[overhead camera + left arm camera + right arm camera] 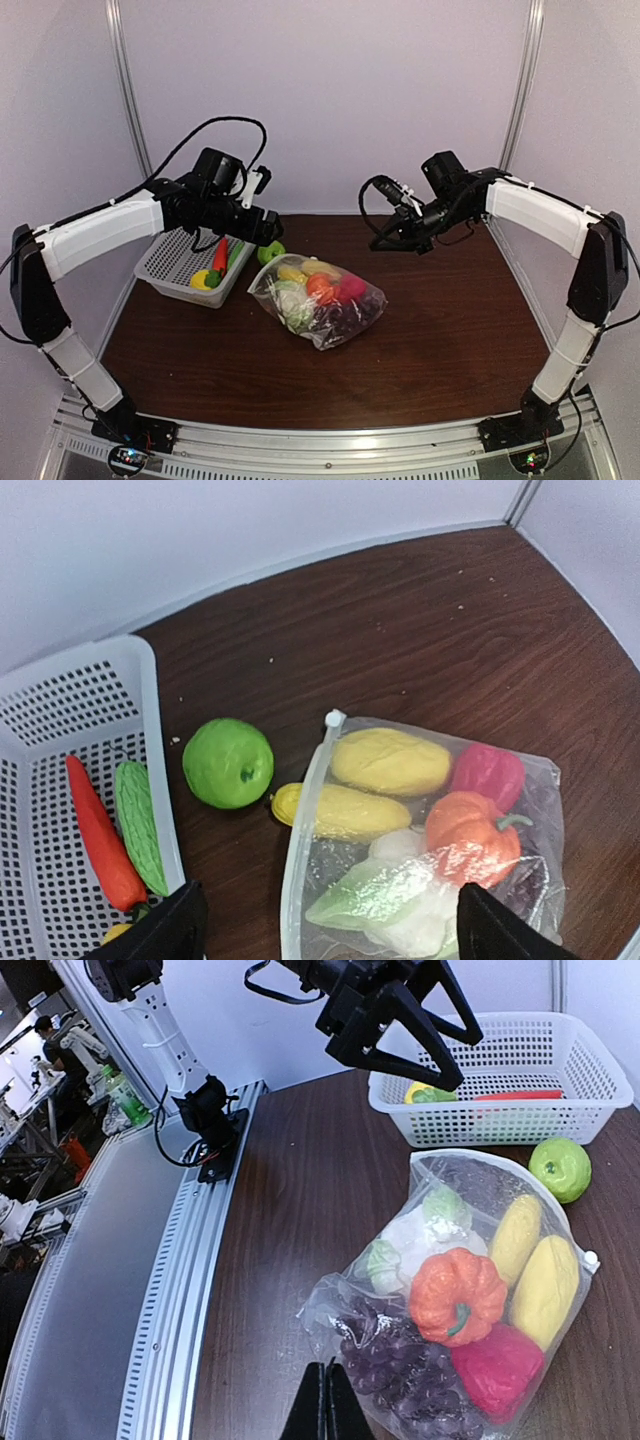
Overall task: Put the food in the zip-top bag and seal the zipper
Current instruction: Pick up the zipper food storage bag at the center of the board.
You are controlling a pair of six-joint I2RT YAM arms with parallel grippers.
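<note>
The zip-top bag (pixel 318 300) lies mid-table, filled with food: an orange pumpkin (pixel 470 835), a red pepper (pixel 488 772), yellow pieces, cabbage and purple grapes (pixel 400 1360). The zipper (pixel 297 865) runs down the bag's left edge, and one yellow piece (pixel 283 802) pokes out past it. Just outside the mouth a green apple (pixel 228 763) rests on the table. My left gripper (pixel 325 925) hovers open above the bag's mouth, holding nothing. My right gripper (pixel 328 1380) is shut and empty, raised beyond the bag's far right side (pixel 380 243).
A white mesh basket (pixel 150 272) stands left of the bag and holds a red chili (pixel 100 835), a green cucumber (pixel 138 825) and a yellow piece. Walls enclose the table at the back and sides.
</note>
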